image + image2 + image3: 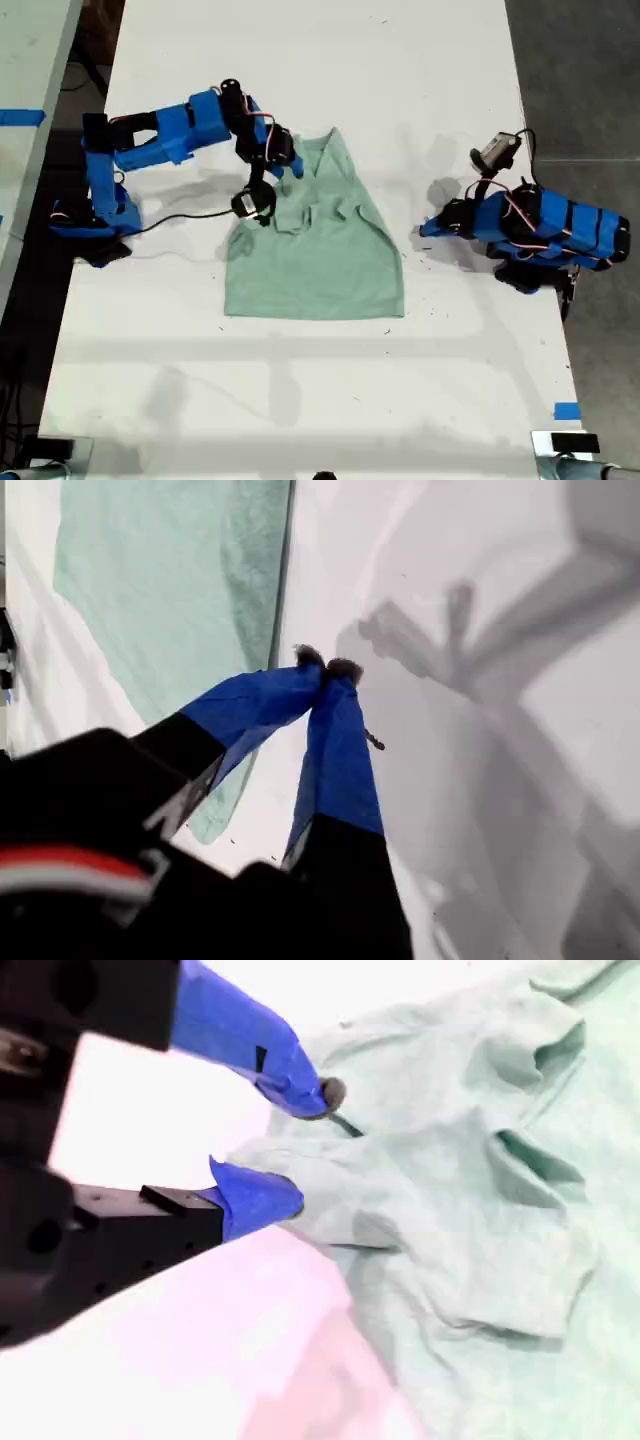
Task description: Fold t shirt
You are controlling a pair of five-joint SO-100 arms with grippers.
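While my second gripper [300,1145] gapes and my first gripper [328,668] is clenched empty, the t shirt [320,250] lies rumpled, half-folded.

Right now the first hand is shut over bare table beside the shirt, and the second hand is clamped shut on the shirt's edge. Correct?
Not quite. My second hand is open: the second wrist view shows its fingers apart, straddling a fold at the edge of the t shirt, not clamped. The rest holds: my first hand is shut over the bare white table, clear of the shirt.
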